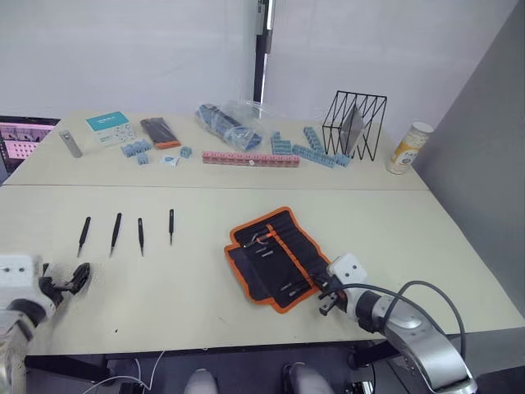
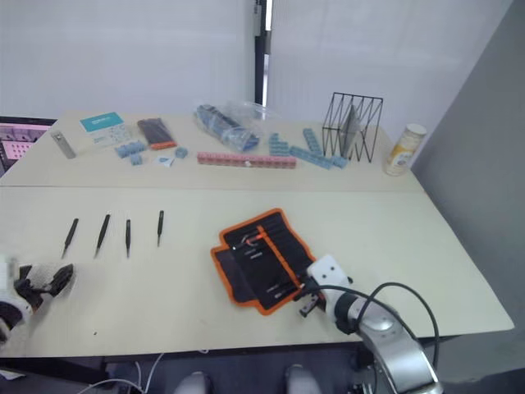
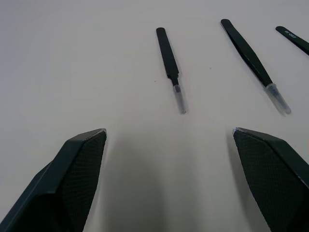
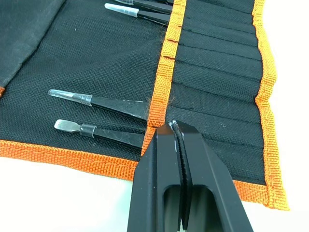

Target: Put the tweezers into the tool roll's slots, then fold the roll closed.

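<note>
Left gripper (image 3: 169,135) fingers spread over the tweezers (image 1: 116,232) near the table's (image 1: 189,295) left edge; right gripper (image 4: 175,126) clenched empty on the tool roll (image 1: 275,256).

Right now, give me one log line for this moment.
left gripper: open near tweezers | right gripper: shut at roll | four tweezers loose on table
</note>
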`<state>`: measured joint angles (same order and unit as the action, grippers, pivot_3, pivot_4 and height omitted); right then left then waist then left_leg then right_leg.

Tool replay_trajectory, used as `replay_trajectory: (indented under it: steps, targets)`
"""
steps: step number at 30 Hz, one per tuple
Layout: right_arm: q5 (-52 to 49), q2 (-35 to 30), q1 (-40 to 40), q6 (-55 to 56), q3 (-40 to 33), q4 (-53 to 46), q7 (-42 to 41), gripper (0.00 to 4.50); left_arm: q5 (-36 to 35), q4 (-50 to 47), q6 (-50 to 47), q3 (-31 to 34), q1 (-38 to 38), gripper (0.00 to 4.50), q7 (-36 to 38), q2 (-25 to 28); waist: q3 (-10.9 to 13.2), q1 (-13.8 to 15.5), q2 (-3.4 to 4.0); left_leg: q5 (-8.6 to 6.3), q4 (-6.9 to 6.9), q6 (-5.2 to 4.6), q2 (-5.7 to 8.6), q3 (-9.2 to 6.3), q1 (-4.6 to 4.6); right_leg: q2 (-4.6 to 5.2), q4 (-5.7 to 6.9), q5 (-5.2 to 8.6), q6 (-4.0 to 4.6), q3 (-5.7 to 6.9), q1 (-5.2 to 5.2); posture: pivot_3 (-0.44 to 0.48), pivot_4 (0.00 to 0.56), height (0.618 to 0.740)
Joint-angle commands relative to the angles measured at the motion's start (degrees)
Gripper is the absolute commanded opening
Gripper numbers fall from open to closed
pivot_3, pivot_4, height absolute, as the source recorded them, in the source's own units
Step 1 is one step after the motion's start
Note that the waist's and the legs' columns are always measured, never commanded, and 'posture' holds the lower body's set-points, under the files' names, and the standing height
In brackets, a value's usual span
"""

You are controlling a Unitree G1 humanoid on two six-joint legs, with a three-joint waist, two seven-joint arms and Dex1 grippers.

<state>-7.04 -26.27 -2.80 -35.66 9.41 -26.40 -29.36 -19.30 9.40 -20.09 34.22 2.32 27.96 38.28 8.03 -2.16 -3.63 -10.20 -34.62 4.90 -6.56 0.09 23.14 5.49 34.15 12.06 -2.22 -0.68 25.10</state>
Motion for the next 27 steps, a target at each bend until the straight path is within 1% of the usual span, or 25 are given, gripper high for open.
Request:
replay_trajectory:
  steps: [1, 4, 8, 14, 17, 20, 27]
  targets:
    - [0.3, 0.3, -2.3, -4.2, 3.0, 3.2, 0.3, 0.00, 2.8, 9.6, 2.5, -2.6, -7.0, 4.45, -0.8, 2.9, 0.0, 0.3, 0.00, 0.00, 0.00, 0.00, 0.00, -0.01, -0.04, -0.02, 0.03, 0.00, 0.00, 0.00, 0.01, 0.000, 0.150, 0.738]
    - [0.3, 0.7, -2.9, -3.9, 3.0, 3.2, 0.9, 0.00, 4.9, 17.5, 4.6, -5.9, -13.2, 4.45, -0.4, 4.0, 0.0, 0.8, 0.01, 0.00, 0.01, 0.00, -0.02, -0.01, -0.29, -0.04, 0.04, 0.00, 0.00, 0.00, -0.02, 0.000, 0.150, 0.738]
    - [0.3, 1.2, -3.6, -3.1, 3.0, 4.1, 1.6, 0.00, 7.1, 25.8, 6.7, -10.0, -18.7, 4.45, 0.9, 4.6, -0.1, 1.4, 0.14, 0.00, -0.02, 0.00, -0.02, -0.01, -0.43, -0.04, 0.03, 0.00, 0.01, 0.00, -0.12, 0.000, 0.150, 0.738]
    - [0.3, 2.0, -4.1, -3.0, 3.0, 4.3, 2.4, 0.00, 8.4, 33.1, 8.6, -13.5, -23.3, 4.45, 2.1, 3.5, -0.5, 1.9, 0.74, 0.00, 0.00, 0.01, -0.02, -0.02, -0.80, -0.02, 0.02, 0.00, 0.01, 0.02, -0.32, 0.000, 0.150, 0.738]
    - [0.2, 2.1, -4.3, -3.1, 3.0, 4.2, 2.6, 0.00, 8.7, 36.0, 9.7, -14.7, -25.3, 3.61, 3.1, 2.7, -0.7, 2.1, 1.04, -0.01, -0.03, 0.01, -0.01, -0.02, -0.84, -0.01, -0.06, 0.00, 0.01, 0.02, -0.39, 0.000, 0.150, 0.738]
    - [0.2, 2.3, -4.3, -3.1, 3.0, 4.1, 2.8, 0.00, 9.1, 38.1, 10.7, -15.6, -27.0, 2.61, 3.8, 2.3, -0.8, 2.3, 1.22, -0.01, -0.07, 0.01, -0.01, -0.03, -0.85, 0.00, -0.08, 0.00, 0.00, 0.04, -0.40, 0.000, 0.150, 0.738]
    - [0.3, 2.8, -4.5, -3.0, 3.2, 4.5, 3.2, 0.00, 9.3, 40.3, 11.3, -16.4, -28.7, 0.29, 4.8, 2.2, -0.9, 2.3, 1.27, -0.01, -0.09, 0.01, -0.01, -0.06, -0.88, 0.00, -0.11, 0.01, 0.00, 0.06, -0.39, 0.000, 0.150, 0.738]
